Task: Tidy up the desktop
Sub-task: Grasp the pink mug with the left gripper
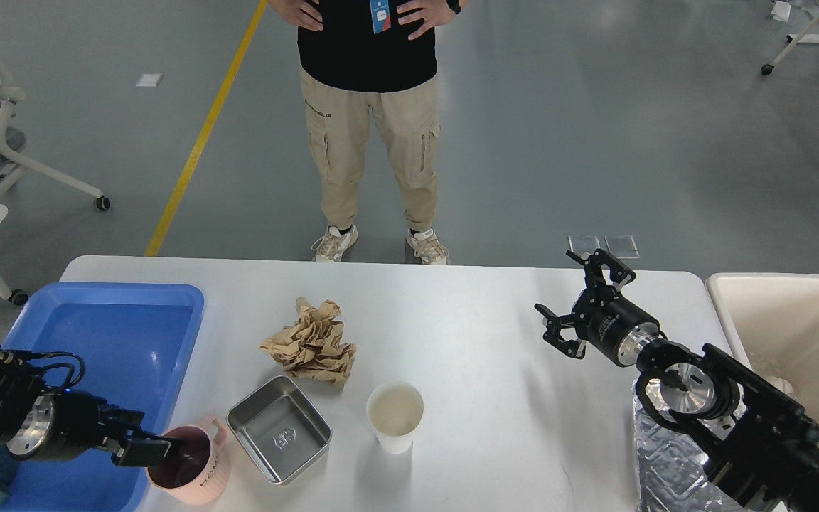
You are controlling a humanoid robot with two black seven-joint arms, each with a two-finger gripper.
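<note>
Spanning most of the view, the white matte desktop (466,341) carries crumpled brown paper (312,343), a steel tin (279,429), a paper cup (395,416) and a pink mug (189,466). Left gripper (161,449) reaches into the mug rim; grip apparently closed on it, partly hidden. Right gripper (584,306) hovers, fingers spread, holding nothing.

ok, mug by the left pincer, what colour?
Pink mug, seen in the head view.
</note>
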